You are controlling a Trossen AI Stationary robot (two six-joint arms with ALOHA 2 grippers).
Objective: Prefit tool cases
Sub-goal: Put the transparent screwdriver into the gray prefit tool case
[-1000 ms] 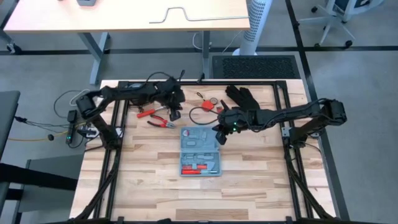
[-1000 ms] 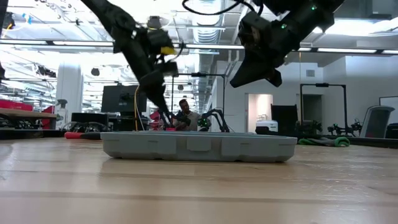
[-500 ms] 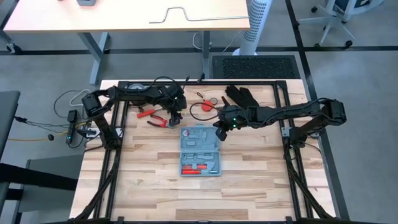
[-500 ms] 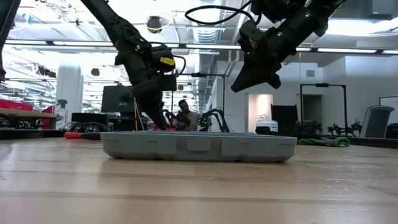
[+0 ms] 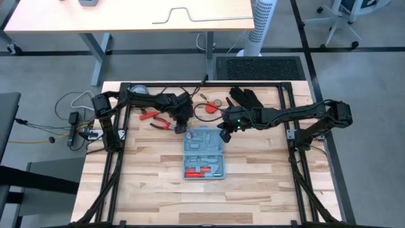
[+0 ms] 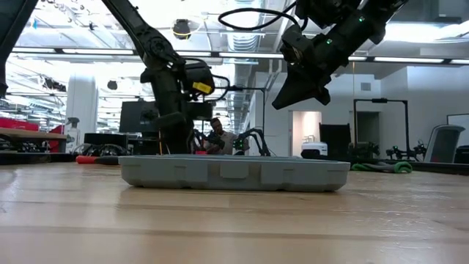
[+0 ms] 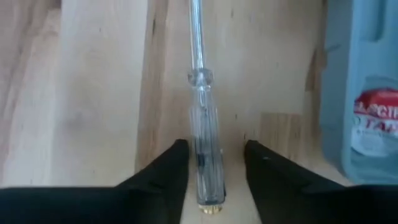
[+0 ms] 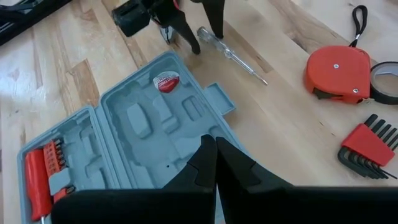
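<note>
Blue-grey plastic tool case [image 5: 204,153] lies open and flat on the wooden worktop [image 5: 152,183], about mid-table, with red-handled tools already seated in the half nearer the front edge; the far half holds a red-and-white roll of tape and otherwise shows bare moulded recesses.

Change over the last second: the left gripper [image 7: 211,165] has swung in from the red pliers [image 5: 163,124] side and dropped low, just off the case's far-left corner. It now straddles a clear-handled screwdriver [image 7: 203,146] lying on the worktop beside the case. Jaws are parted, one finger either side of the handle, with a gap visible on both sides; nothing is gripped yet.

The right gripper [image 8: 214,163] has shifted only slightly and hovers above the far-right part of the case. Its jaws look pressed together at the tips and are empty.

Other items beyond the case: orange tape measure [image 8: 337,74], red hex-key set [image 8: 367,144], black glove [image 5: 247,98], dark tape roll [image 5: 204,113].

Reading: the left arm has gone from approach to pre-grasp. The screwdriver looks like the next tool to be fitted.

- Next, as I judge it: close on the handle, lift, carry over to a long recess in the emptier half.
- Risk: the smooth round handle may roll or slip as the fingers meet it.
- Progress: partly filled; most recesses are still open.
</note>
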